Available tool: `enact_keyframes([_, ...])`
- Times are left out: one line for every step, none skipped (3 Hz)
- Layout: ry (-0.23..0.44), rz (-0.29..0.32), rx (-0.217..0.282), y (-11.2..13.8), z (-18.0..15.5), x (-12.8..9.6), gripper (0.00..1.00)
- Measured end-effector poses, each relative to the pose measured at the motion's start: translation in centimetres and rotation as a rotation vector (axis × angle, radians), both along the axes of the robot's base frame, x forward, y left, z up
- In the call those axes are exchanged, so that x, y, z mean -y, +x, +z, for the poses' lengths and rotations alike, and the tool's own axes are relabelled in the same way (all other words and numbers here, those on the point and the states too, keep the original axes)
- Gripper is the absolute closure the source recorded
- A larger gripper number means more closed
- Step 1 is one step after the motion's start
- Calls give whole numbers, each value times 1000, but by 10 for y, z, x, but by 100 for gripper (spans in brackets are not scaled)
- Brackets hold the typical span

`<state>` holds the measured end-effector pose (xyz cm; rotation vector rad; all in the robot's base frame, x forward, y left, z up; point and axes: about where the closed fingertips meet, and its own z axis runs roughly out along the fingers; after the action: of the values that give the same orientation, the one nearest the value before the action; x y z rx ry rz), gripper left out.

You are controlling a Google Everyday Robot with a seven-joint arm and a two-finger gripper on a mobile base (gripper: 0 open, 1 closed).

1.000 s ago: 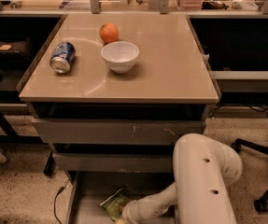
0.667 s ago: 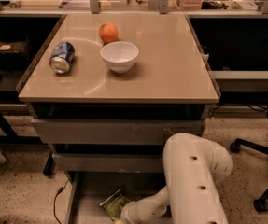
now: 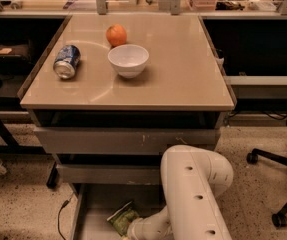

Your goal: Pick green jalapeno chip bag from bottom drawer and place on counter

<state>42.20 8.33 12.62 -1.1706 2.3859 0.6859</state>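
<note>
Since a second ago, the arm (image 3: 197, 194) is being seen shifted a little toward the left of the frame, its bulky white elbow now closer to the centre. The bag (image 3: 122, 218) is being shown in the same spot as before.

A grey cabinet with three drawers is being viewed from above and in front. The bottom drawer (image 3: 90, 211) is being shown pulled out furthest, at the lower centre of the frame, partly cut off by the lower edge. The bag, green and crinkled with pale print, is being shown lying on this drawer's floor, toward its left half.

The arm is being shown bent down at the lower right, its slimmer forearm reaching leftward into the drawer. The gripper (image 3: 132, 231) is being held at the very bottom edge of the frame, right against the bag's lower right side. It is largely cut off there, so how far it is open cannot be told, nor whether the bag is being gripped.

On the counter (image 3: 183, 79), in the upper half of the frame, a white bowl (image 3: 128, 60) is being shown left of centre. An orange (image 3: 116, 35) is being shown just behind the bowl, and a blue can (image 3: 66, 61) is being shown lying on its side to the left, apart from the bowl. At the right edge, the black wheeled base of a chair (image 3: 282, 184) is being shown on the speckled floor.
</note>
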Motion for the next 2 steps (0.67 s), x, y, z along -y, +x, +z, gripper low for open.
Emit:
enact_keyframes([0, -1, 0, 0, 0, 0, 18])
enact_keyframes([0, -1, 0, 0, 0, 0, 41])
